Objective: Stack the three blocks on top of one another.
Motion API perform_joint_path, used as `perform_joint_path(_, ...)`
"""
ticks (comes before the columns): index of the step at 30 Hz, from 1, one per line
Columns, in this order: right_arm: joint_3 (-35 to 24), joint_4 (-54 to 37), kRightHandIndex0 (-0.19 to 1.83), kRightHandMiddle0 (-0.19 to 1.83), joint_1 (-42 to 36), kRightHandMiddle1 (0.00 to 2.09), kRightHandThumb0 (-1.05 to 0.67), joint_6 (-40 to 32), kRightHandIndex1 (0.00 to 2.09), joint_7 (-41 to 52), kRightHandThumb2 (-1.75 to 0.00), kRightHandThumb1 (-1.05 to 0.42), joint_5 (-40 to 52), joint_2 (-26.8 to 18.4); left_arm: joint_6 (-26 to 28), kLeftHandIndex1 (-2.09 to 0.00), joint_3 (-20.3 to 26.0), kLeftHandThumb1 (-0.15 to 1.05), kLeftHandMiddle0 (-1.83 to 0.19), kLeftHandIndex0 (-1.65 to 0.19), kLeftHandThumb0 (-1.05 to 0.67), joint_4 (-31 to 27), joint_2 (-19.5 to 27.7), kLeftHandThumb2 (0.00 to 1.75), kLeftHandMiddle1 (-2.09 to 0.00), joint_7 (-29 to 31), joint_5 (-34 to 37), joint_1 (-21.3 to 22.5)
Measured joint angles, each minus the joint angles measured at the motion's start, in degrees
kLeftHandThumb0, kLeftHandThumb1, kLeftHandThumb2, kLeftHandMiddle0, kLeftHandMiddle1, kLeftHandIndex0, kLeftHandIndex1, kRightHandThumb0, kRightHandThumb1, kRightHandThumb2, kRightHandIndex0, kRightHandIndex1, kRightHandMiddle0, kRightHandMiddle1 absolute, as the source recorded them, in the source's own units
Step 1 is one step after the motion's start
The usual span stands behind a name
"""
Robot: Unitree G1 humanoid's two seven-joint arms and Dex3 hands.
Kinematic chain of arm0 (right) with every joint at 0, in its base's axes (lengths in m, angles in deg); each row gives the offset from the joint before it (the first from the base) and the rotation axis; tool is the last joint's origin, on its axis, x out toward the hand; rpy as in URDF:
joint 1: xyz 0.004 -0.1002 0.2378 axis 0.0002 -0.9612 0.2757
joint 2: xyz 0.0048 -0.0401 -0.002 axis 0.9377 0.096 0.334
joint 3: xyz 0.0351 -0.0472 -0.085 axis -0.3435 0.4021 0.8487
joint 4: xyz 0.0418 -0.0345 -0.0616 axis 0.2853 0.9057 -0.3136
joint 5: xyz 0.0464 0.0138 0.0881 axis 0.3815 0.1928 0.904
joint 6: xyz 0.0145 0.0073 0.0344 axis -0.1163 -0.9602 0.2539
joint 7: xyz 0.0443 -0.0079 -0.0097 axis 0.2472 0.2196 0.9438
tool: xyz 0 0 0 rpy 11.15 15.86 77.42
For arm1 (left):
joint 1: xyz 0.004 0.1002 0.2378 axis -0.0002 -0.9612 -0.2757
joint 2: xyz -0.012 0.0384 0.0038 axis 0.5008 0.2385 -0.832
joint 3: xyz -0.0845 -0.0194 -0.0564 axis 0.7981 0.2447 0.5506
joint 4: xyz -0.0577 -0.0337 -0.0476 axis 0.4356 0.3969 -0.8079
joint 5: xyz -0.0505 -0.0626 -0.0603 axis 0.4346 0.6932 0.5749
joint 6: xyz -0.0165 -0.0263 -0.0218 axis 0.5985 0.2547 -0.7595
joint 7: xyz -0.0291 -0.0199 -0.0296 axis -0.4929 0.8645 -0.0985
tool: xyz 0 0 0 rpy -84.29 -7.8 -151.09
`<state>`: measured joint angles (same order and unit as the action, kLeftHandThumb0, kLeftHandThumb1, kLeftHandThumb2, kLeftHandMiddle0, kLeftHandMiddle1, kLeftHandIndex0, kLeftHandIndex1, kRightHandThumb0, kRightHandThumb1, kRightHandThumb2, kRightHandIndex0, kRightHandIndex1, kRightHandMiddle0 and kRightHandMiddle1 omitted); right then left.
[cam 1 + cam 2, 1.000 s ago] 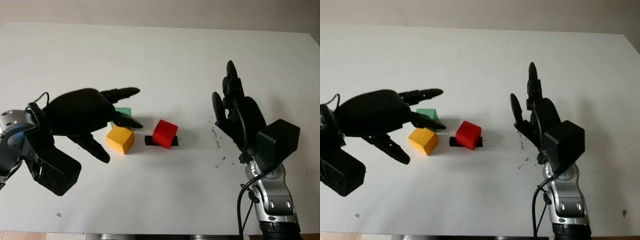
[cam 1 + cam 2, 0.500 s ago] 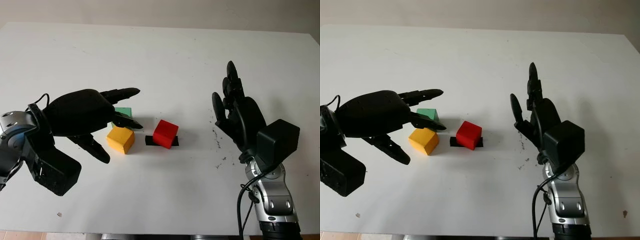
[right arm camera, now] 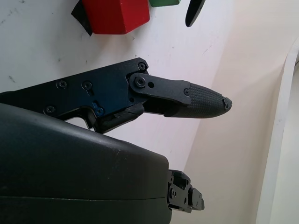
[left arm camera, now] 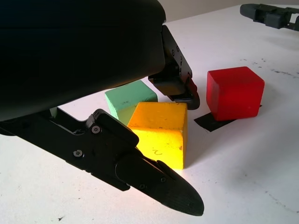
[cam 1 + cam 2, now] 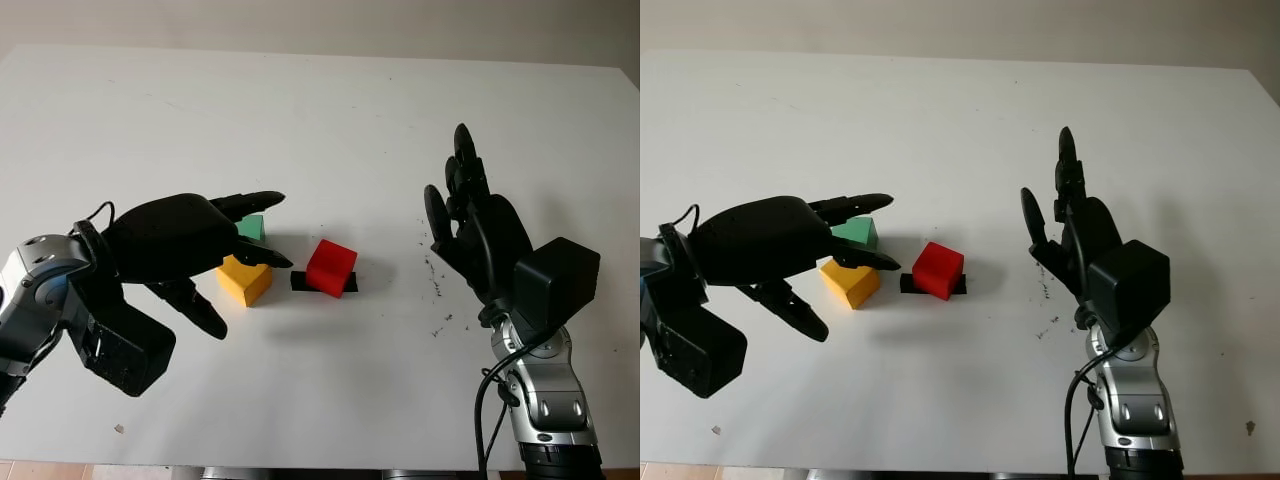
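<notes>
Reaching for the yellow block (image 5: 245, 280) beside the red block (image 5: 331, 266) with the left hand (image 5: 190, 240) spread; next, pinching and lifting.

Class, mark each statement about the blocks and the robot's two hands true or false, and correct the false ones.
1. The red block sits on a black patch. True.
2. The yellow block is stacked on the green block. False: both stand on the table, the green one just behind the yellow one.
3. The left hand is open, with fingers around the yellow block. True.
4. The right hand holds the red block. False: it is open, well to the right of that block.
5. All three blocks are already in one stack. False: none is on another.
</notes>
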<state>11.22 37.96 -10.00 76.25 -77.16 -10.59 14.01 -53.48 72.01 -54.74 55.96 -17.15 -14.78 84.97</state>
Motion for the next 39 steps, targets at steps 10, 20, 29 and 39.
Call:
perform_joint_path(10, 0.0, -0.6, -0.19, -0.14, -0.3, 0.05, -0.72, -0.5, 0.05, 0.5, -0.58, -1.05, 0.1, -0.1, -3.4, -0.12, 0.2, 0.84, -0.03, -0.61, -0.73, 0.8, 0.0, 0.06, -0.07, -8.7, -6.9, 0.0)
perform_joint_path(20, 0.0, -0.7, -0.18, -0.13, -0.4, 0.06, -0.73, -0.8, 0.05, 0.5, -0.58, -1.05, -0.3, -0.1, -5.1, -0.14, 2.5, 0.84, -0.04, -0.61, -0.67, -2.7, 1.9, 0.06, -0.05, -16.4, -16.6, 0.5)
perform_joint_path(29, 0.0, -0.7, -0.18, -0.14, -0.4, 0.05, -0.72, -0.7, 0.05, 0.6, -0.59, -1.05, -0.3, -0.1, -5.4, -0.20, 2.9, 0.83, -0.10, -0.69, -0.62, -4.4, 2.9, 0.05, -0.07, -17.7, -19.1, 0.7)
perform_joint_path(39, -0.2, -0.7, -0.18, -0.13, -0.5, 0.05, -0.73, -0.6, 0.06, 0.7, -0.58, -1.05, 0.0, -0.1, -5.4, -0.85, 2.9, 0.83, -0.14, -0.45, -0.65, -4.4, 3.0, 0.05, -0.06, -17.5, -20.0, 0.8)
